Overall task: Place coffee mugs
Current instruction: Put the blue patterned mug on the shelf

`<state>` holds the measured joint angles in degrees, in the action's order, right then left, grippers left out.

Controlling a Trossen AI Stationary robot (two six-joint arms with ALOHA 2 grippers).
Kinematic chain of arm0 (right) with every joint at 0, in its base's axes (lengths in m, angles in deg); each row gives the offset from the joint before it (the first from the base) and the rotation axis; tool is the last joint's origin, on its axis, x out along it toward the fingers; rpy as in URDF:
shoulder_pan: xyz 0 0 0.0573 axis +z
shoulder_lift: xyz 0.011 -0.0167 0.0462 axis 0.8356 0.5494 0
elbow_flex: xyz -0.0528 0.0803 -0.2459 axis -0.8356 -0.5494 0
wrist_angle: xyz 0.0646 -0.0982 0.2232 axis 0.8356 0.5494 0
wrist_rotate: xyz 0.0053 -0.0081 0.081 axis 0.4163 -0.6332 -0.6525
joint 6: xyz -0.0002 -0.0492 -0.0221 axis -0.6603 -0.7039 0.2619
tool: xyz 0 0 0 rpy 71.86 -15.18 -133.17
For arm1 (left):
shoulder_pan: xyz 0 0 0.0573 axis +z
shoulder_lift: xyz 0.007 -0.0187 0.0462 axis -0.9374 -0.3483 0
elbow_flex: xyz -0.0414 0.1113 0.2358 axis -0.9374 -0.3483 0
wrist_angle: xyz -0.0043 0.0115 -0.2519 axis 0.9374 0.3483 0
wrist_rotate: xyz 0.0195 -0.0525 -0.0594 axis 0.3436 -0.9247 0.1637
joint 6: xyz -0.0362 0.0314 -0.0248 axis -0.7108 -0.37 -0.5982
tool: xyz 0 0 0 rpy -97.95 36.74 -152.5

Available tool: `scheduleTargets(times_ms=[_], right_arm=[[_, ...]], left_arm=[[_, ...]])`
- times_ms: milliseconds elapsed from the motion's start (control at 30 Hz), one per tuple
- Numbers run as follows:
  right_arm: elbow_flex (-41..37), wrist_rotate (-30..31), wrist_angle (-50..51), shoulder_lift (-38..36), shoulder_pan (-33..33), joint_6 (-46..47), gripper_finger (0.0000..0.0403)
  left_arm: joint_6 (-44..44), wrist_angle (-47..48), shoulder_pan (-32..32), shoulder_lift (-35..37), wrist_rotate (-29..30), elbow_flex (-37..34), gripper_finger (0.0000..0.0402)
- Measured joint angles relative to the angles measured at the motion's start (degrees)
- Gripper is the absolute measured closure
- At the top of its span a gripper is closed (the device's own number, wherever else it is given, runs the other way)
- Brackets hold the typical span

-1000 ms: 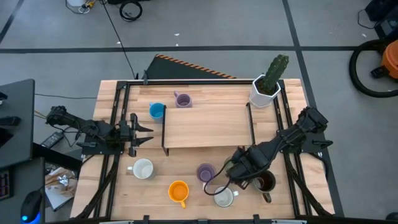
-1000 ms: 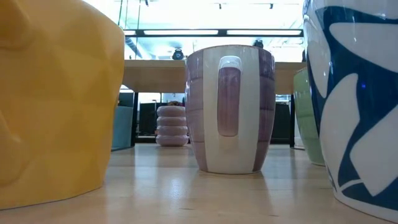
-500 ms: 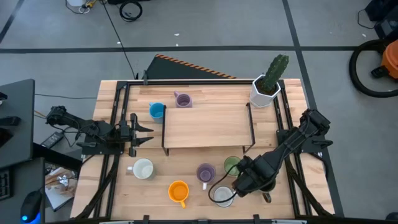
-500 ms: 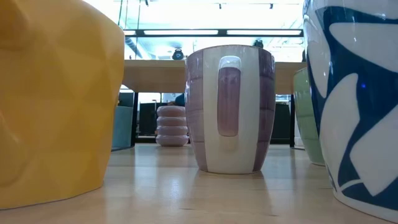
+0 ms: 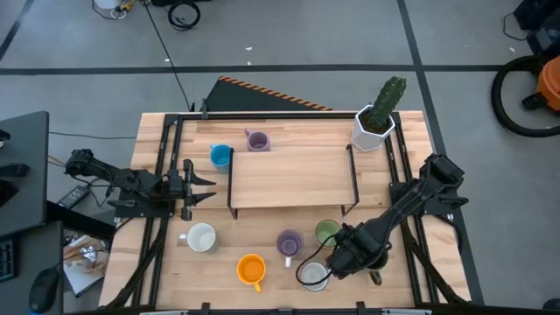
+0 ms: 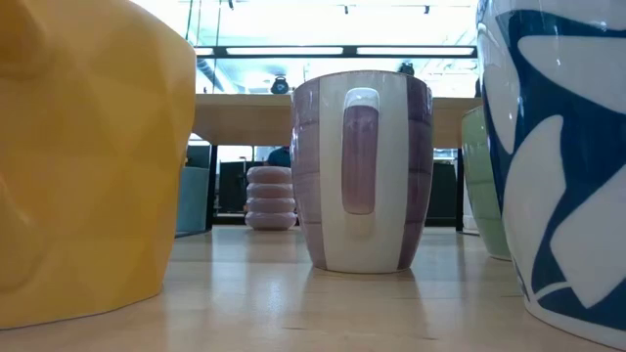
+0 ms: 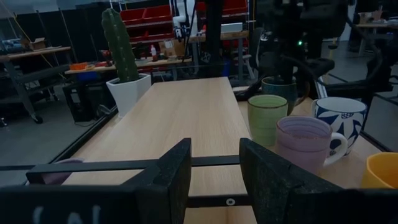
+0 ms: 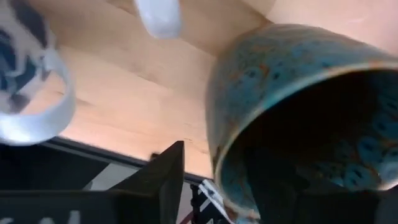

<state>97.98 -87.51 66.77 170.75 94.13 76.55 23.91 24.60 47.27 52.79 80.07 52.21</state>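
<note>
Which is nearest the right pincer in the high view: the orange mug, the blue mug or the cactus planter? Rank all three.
From the right pincer:
1. Orange mug, front edge, toward the left arm.
2. Cactus planter, back right corner.
3. Blue mug, by the shelf's left end.

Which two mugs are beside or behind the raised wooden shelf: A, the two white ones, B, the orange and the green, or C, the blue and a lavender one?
C: in the high view the blue mug and a lavender mug stand beside and behind the shelf; the orange and green mugs sit on the table in front of it.
</note>
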Motion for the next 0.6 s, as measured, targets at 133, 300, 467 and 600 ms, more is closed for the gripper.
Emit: scheduleTargets(times_ms=[133,300,467,600], right_arm=[[-1.6,-1.0,-1.0,0.0,0.0,-0.3,0.0278],[-1.7,-1.0,-1.4,0.0,0.0,-1.0,0.0335],[-1.7,-1.0,-1.0,0.0,0.0,-3.0,0.0362],[-1.7,-1.5,0.0,-0.1,0.0,-4.5,0.0362]], left_arm=[[0.0,0.0,0.0,0.0,0.0,0.0,0.0260],[0.0,0.0,0.0,0.0,0.0,0.0,0.0260],[0.2,0.0,0.0,0.0,0.0,0.0,0.0260],[0.2,0.0,0.0,0.0,0.0,0.0,0.0260]])
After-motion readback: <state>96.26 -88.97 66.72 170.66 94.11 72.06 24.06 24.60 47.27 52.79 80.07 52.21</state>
